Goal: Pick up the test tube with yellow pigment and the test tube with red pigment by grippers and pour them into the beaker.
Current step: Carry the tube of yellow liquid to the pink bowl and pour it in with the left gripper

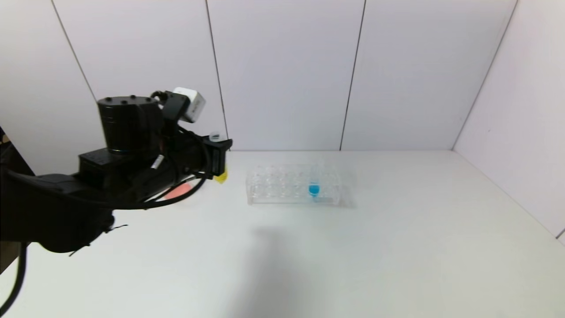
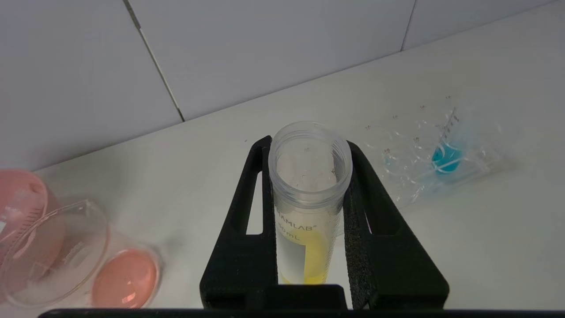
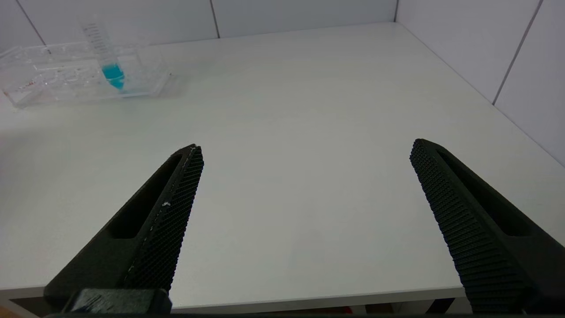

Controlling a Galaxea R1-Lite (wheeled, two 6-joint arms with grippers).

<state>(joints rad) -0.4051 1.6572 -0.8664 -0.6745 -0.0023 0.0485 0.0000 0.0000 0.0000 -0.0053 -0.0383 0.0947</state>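
My left gripper [image 1: 219,155] is shut on the test tube with yellow pigment [image 2: 309,198] and holds it upright above the table's back left. Its open mouth faces up and yellow liquid [image 1: 222,177] sits in its tip. In the left wrist view the fingers [image 2: 373,207] press both sides of the tube. The beaker [image 2: 53,251] stands on the table below and beside the gripper, with orange-red liquid [image 2: 126,278] in its bottom. The test tube with red pigment is out of view. My right gripper [image 3: 304,154] is open and empty, low over the table's front edge.
A clear tube rack [image 1: 282,187] stands at the back middle and holds a blue-liquid tube [image 1: 314,187]; both also show in the right wrist view, rack [image 3: 53,79] and tube [image 3: 112,73]. A pink bowl [image 2: 20,198] sits next to the beaker. White walls close the back and right.
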